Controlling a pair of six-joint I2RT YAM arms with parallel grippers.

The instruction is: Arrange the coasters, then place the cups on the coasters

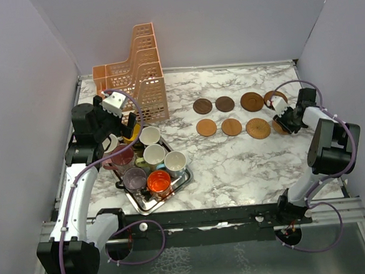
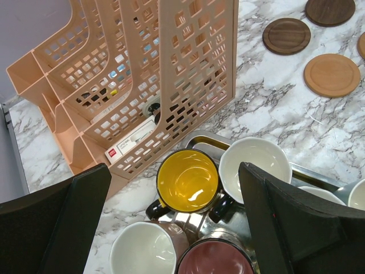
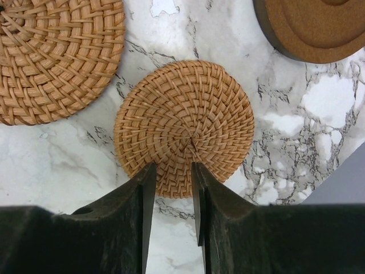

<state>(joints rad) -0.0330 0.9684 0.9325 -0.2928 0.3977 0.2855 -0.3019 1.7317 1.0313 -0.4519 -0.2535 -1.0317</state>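
While narrowed at 6 o'clock rim of woven coaster [image 3: 183,128], grasp unclear | right fingers [image 3: 131,228]: coaster toward 12 o'clock | left fingers [image 2: 57,228]: released, over yellow cup [image 2: 188,180]

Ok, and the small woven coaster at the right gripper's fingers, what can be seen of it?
The small woven coaster is a round disc of tan wicker, plaited in a spiral out from its centre to a tight, even rim. It lies flat on the marble table, clear of the larger woven coaster and the wooden coaster beyond it. The right gripper stands over its near edge, fingers narrowly apart with weave showing between them. Whether they touch it cannot be told.
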